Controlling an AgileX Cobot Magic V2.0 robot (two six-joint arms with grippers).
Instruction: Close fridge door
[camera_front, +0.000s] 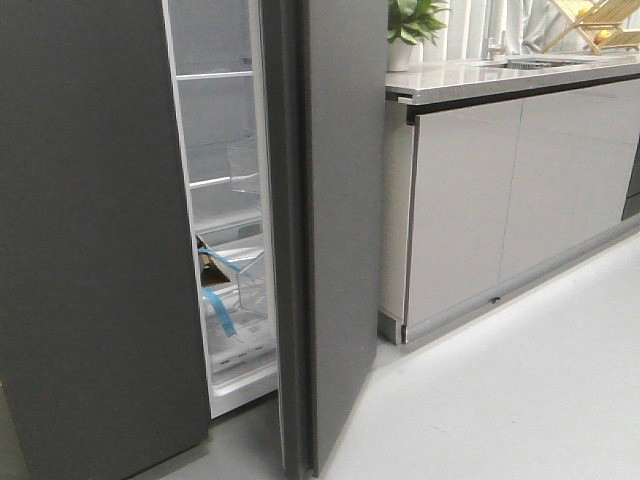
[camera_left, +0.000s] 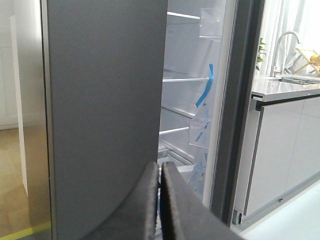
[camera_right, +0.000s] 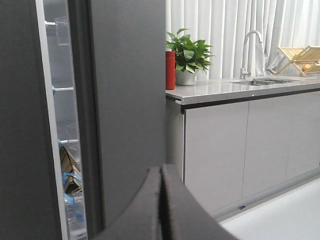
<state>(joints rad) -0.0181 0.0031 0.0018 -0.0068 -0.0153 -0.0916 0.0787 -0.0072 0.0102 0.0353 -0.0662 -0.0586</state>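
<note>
The tall matte dark-grey fridge door (camera_front: 345, 230) stands ajar; push its outer face squarely with the right hand (camera_right: 161, 205), whose fingers are together, as are the left hand's (camera_left: 160, 202).

A pale grey floor (camera_front: 520, 390) is seen, on which a fridge (camera_front: 90, 250) stands. The fridge door (camera_front: 340, 220) is swung ajar, its foot just above the floor. Right of the fridge, pale cabinets (camera_front: 500, 200) are set on the floor along a silver-grey plinth.
</note>
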